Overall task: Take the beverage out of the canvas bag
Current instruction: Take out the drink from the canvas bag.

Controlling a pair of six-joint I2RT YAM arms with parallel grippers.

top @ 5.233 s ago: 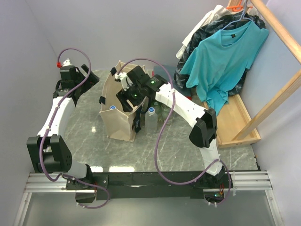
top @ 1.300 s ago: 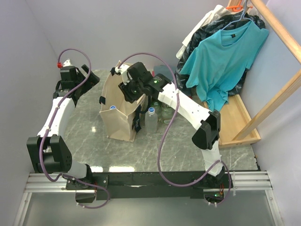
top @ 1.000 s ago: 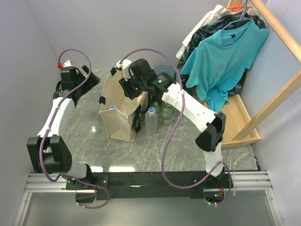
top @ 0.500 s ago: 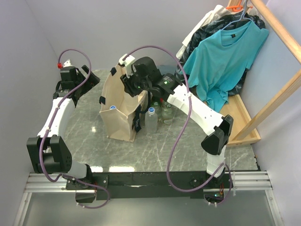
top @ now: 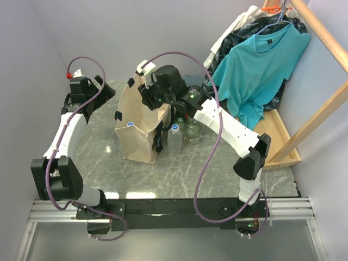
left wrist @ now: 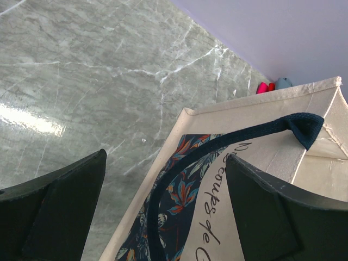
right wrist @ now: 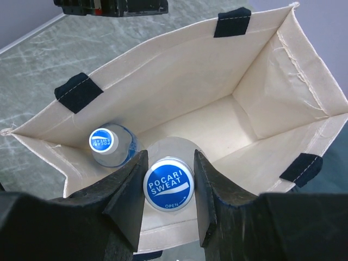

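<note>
Beverage cap [right wrist: 168,183] reads "POCARI SWEAT OPEN", clamped in right pincer [right wrist: 168,189].

Beige canvas bag [right wrist: 179,81] with black straps [right wrist: 78,92]; its outer face bears a navy print [left wrist: 185,196], floral I think, flecked orange. At the bag's mouth, the Pocari Sweat bottle [right wrist: 168,184] has a blue cap with white lettering.

1. My left arm [top: 64,130]: stretched along the left side, wrist at the far end.
2. My left end effector [left wrist: 166,163]: fingers spread wide, nothing between them.
3. My right arm [top: 225,124]: raised, reaching forward and to the left.
4. My right end effector [right wrist: 167,163]: pointing left and slightly down, fingers pressed against both sides of a beverage bottle [right wrist: 168,185] at its cap.
</note>
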